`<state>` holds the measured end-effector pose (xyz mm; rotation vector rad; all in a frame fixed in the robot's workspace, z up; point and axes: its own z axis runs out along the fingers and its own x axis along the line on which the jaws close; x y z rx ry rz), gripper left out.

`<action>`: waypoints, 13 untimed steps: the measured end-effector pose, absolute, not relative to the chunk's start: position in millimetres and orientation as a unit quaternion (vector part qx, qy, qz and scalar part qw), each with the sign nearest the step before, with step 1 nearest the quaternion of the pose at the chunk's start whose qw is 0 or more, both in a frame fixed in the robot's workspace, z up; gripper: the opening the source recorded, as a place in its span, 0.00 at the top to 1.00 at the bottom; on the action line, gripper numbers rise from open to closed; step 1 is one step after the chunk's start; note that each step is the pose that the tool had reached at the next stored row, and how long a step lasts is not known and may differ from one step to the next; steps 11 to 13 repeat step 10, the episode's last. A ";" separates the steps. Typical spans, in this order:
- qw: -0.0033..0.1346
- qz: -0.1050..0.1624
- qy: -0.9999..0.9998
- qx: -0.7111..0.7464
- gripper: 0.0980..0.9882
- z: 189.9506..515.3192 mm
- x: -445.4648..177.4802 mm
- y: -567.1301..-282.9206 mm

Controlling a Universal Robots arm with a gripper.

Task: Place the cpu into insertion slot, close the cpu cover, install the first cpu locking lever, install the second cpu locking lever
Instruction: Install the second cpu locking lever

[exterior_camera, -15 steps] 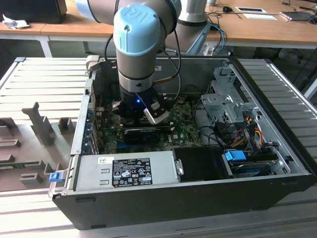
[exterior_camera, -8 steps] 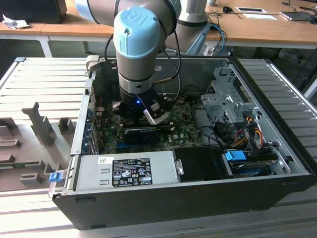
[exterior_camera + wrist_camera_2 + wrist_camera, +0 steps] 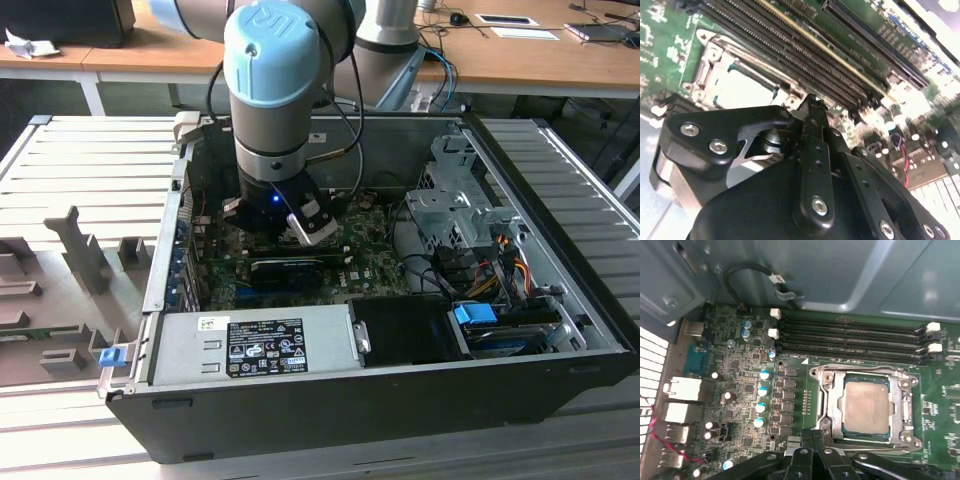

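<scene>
At the bottom of the first wrist view the tool point(image 3: 812, 442) has its fingers together, holding nothing, just at the near edge of the slot point(image 3: 866, 407). The cpu point(image 3: 866, 404) lies silver face up in the slot at lower right, with the cover point(image 3: 900, 405) closed flat around it. Beyond run long black memory slots point(image 3: 850, 337) on the green board point(image 3: 740, 390), then the grey case wall point(image 3: 865, 270).

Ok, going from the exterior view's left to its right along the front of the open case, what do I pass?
Blue latch tab → silver power supply with its black label → black shroud → blue clip on the drive bay.
</scene>
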<state>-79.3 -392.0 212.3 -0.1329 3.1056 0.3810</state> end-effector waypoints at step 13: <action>0.005 0.122 0.992 -0.042 0.99 232.5 -79.3 -392.0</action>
